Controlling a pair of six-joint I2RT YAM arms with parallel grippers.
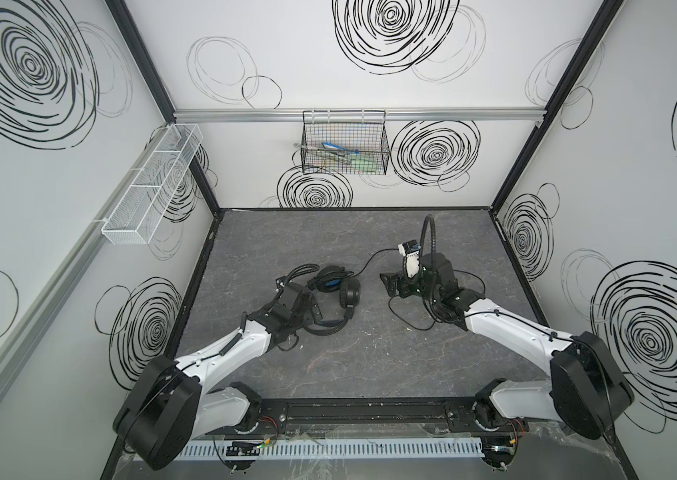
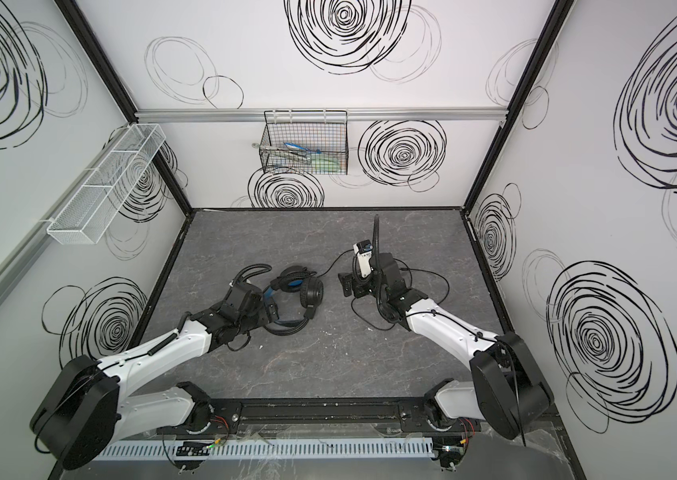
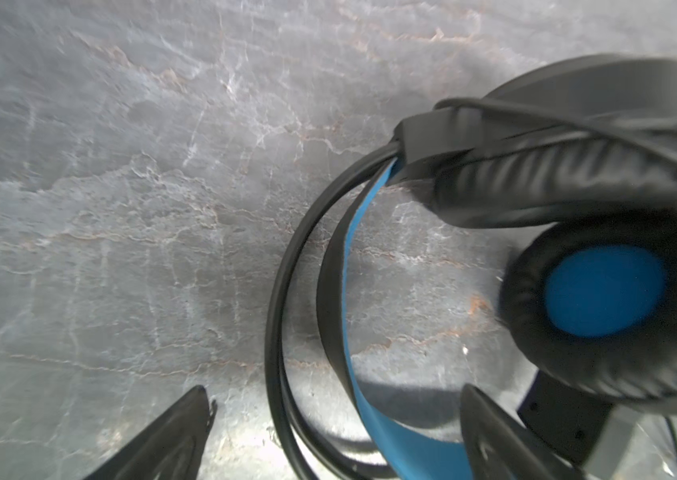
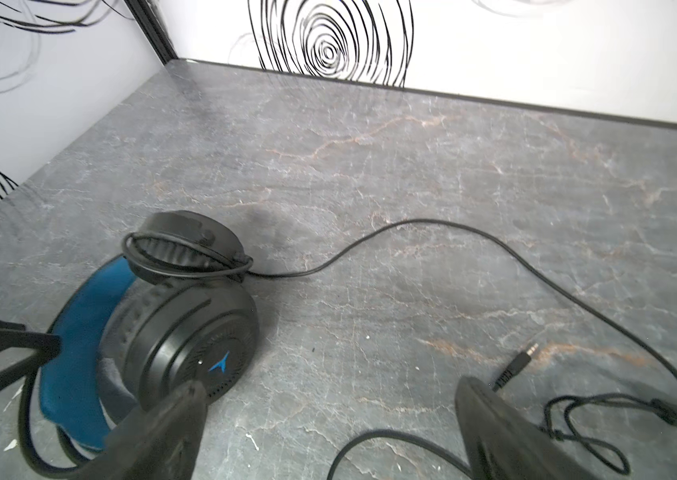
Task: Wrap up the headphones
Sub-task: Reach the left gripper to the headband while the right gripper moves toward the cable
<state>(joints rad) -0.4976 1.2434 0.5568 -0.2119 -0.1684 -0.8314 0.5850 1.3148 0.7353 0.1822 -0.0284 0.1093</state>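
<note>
The grey marbled tabletop (image 1: 328,232) carries the headphones (image 1: 349,291) left of centre. The left gripper (image 3: 336,395) stands wide open with the headband (image 3: 330,266) running between its jaws; contact cannot be confirmed. The right gripper (image 4: 330,384) is also wide open and empty. The cable (image 4: 411,221) leaves the far earcup, where one loop lies over the cup, and trails slack across the table to the plug (image 4: 521,360), near the right gripper. Recommended: clamp the headband first to steady the set, then take the cable near the plug, keeping tension light so the headset is not dragged
</note>
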